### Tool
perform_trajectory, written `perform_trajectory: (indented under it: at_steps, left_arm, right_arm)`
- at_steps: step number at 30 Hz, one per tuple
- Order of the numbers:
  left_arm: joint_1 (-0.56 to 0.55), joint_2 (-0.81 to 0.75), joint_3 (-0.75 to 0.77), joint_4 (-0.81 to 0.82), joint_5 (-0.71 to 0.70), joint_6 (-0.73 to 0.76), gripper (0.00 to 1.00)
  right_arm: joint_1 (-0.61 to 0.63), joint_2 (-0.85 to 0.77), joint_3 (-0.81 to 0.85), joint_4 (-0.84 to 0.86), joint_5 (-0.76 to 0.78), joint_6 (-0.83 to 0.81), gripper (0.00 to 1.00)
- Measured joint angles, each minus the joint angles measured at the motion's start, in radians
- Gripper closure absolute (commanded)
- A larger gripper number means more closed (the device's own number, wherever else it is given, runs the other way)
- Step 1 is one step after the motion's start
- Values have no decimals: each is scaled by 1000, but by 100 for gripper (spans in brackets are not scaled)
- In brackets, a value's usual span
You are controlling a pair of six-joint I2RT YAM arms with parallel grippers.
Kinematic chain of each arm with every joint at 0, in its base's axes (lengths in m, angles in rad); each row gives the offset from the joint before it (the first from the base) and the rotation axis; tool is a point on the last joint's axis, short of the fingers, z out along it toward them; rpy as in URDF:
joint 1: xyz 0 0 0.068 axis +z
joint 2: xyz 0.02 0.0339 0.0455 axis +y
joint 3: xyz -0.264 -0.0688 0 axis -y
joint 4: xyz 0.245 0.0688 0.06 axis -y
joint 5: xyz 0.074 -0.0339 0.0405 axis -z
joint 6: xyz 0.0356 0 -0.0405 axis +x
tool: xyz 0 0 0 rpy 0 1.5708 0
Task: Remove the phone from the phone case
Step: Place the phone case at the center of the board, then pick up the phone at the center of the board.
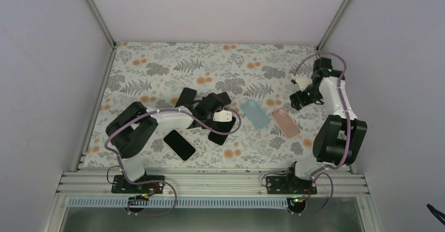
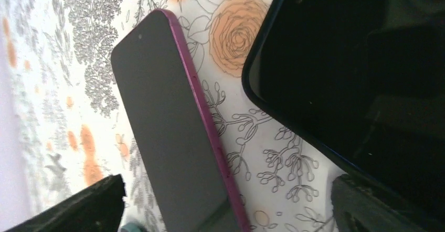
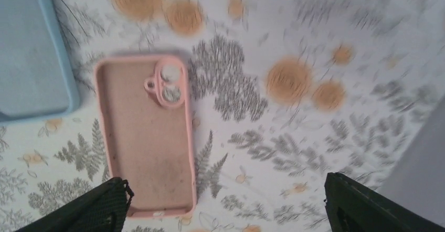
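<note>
Floral-print tablecloth (image 1: 157, 69) carried everything flat. Left gripper (image 1: 220, 118) hovered, fingers spread and empty, over a purple-edged phone, probably lining up on an edge. A black, dark blue-rimmed phone lay just beside, narrow gap between. Right gripper (image 1: 298, 102), likewise spread, hung above the empty pink silicone case (image 3: 144, 132), pale blue case (image 3: 31, 59) alongside, bare cloth rightward.

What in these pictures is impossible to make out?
Top view: left gripper covers part of a phone.
Left wrist view: dark screen cut off by the right edge; cased or not, unclear.
Right wrist view: motion blur smears the cloth; blue case cut off by the left edge.
</note>
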Motion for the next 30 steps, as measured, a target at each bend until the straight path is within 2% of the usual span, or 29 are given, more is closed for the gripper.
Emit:
perform_trajectory:
  at_steps: [3,7,9,11,16,17,19,23,30]
  left_arm:
    - [2,-13,53,-111,64,-28,0]
    - [39,-87,130,-306,186,-48,0]
    - [97,-138,228,-417,257,-59,0]
    - [178,-183,355,-503,317,-76,0]
    - [384,-313,578,-612,406,-104,0]
    - [423,-347,586,-617,412,-109,0]
    - [504,-417,584,-621,416,-121,0]
    - [647,-500,537,-589,409,-147,0]
    - [816,-554,383,-532,387,-200,0]
  right_arm:
    - [86,-24,54,2,29,5,4]
    - [319,-98,8,29,38,12,4]
    - [450,-133,-36,46,27,21,4]
    - [530,-142,-54,45,8,35,5]
    - [721,-105,-67,76,-41,123,5]
    - [751,-99,-87,110,-31,144,5]
    - [910,-83,-116,167,-13,175,5]
    - [1111,2,-122,311,51,220,5]
    - [1188,280,-23,497,258,258,5]
